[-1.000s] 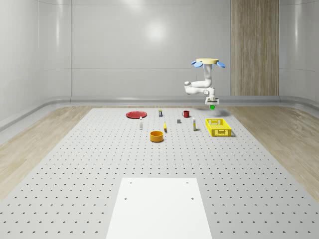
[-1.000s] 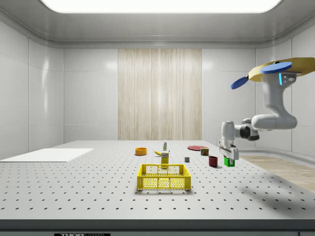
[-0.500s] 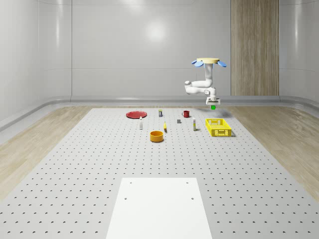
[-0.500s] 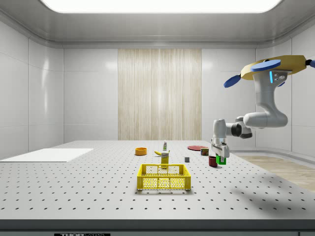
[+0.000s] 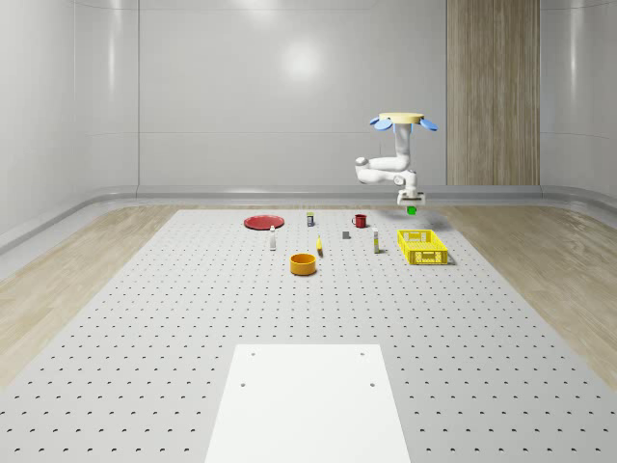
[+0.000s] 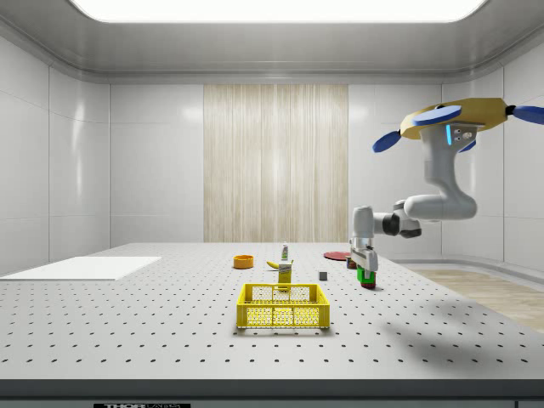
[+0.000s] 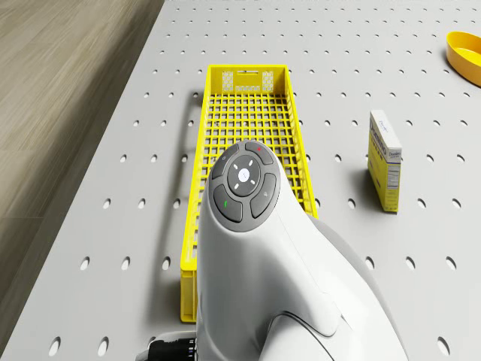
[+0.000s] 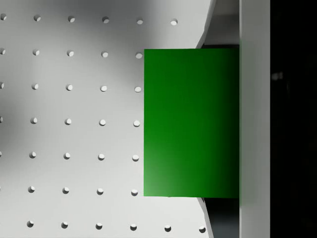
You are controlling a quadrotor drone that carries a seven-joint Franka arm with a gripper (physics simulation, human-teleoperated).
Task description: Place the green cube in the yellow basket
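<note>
In the whole-scene view the drone [image 5: 402, 120] hovers above the table's [image 5: 145, 328] far right part, and its gripper [image 5: 411, 204] holds the green cube [image 5: 412, 209] in the air just beyond the yellow basket [image 5: 422, 247].

In the side view the cube hangs right of the basket, seemingly in front of a red cup [image 6: 369, 284].

In the drone view the arm [image 7: 255, 248] overlaps the basket; a small box [image 7: 385, 159] stands beside it.

In the wrist view the cube sits between two fingers [image 8: 254, 119], above perforated table.
</note>
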